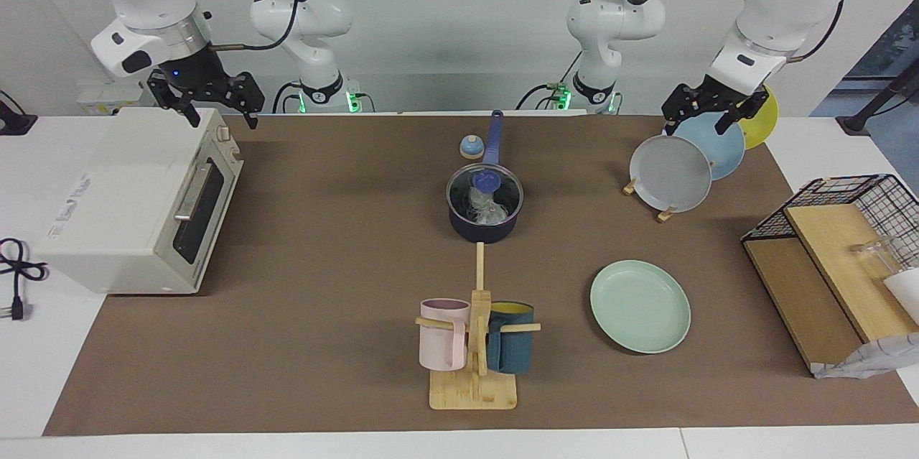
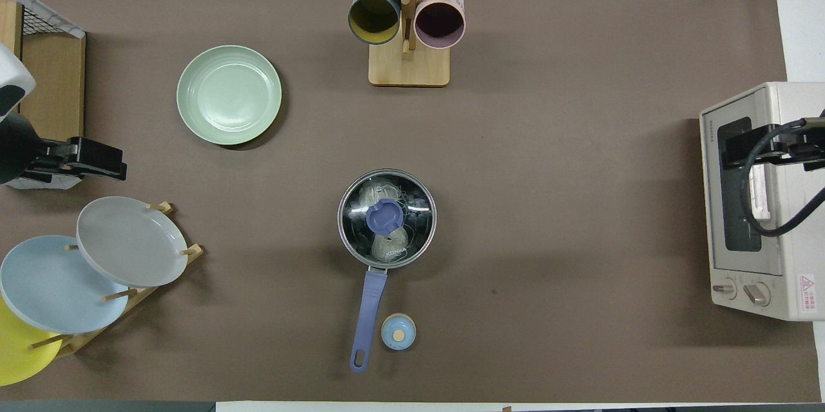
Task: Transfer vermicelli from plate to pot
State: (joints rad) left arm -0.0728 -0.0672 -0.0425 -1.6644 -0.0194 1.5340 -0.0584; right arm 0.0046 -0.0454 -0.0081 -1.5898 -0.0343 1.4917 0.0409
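Observation:
The dark navy pot (image 1: 483, 225) stands mid-table with its long blue handle (image 2: 367, 318) toward the robots. A glass lid with a blue knob (image 2: 385, 216) sits on it. Whitish vermicelli (image 2: 380, 191) shows through the lid, inside the pot (image 2: 387, 218), and also in the facing view (image 1: 479, 207). The mint-green plate (image 1: 640, 306) lies bare, farther from the robots, toward the left arm's end; it also shows in the overhead view (image 2: 229, 94). My left gripper (image 1: 700, 121) hangs open and empty over the plate rack. My right gripper (image 1: 222, 120) hangs open and empty over the toaster oven.
A rack with grey (image 1: 671, 173), light blue and yellow plates stands near the left arm. A toaster oven (image 1: 143, 207) is at the right arm's end. A wooden mug tree (image 1: 474, 344) with two mugs stands farther out. A small blue round object (image 1: 471, 147) lies beside the pot handle. A wire basket (image 1: 840, 258) sits at the left arm's end.

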